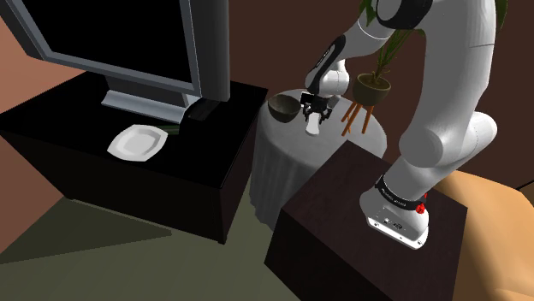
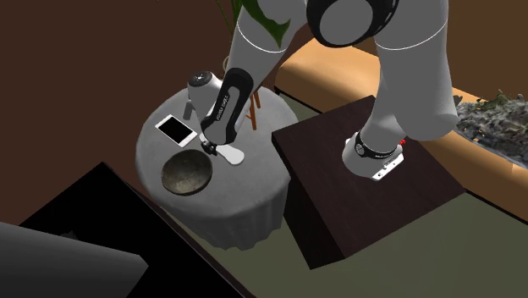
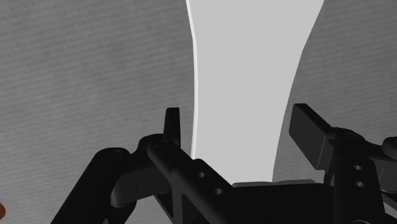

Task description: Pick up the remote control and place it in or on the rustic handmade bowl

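Fingers (image 3: 172, 127) of the black gripper (image 3: 242, 127) stand apart, one on each side of the white remote control (image 3: 248, 76). The remote lies flat on the grey-clothed round table (image 2: 254, 195), just beside the dark mottled bowl (image 2: 186, 173). The second exterior view looks into the bowl's whole inner surface, with the remote outside its rim, and shows a flat white slab (image 2: 176, 129) on the cloth nearby. The shoulder view adds a white plate (image 1: 136, 142) on the black cabinet (image 1: 205, 162) below the television (image 1: 128, 34).
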`<action>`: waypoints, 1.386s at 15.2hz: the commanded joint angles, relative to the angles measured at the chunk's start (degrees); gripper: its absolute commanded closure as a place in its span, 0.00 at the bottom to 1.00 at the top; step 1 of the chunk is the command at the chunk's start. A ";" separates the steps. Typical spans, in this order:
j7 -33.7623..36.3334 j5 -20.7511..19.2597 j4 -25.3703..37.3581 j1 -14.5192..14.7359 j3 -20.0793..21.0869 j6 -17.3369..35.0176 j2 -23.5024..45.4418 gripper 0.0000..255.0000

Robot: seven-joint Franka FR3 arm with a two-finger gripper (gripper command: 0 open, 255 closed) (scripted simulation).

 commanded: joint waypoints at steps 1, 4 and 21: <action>0.26 -0.33 -0.31 0.30 -0.38 -0.85 -1.17 1.00; 0.80 -1.01 -0.98 0.88 -1.12 -2.49 -3.46 1.00; 4.39 -5.79 -2.58 3.47 -4.64 -12.78 -15.52 1.00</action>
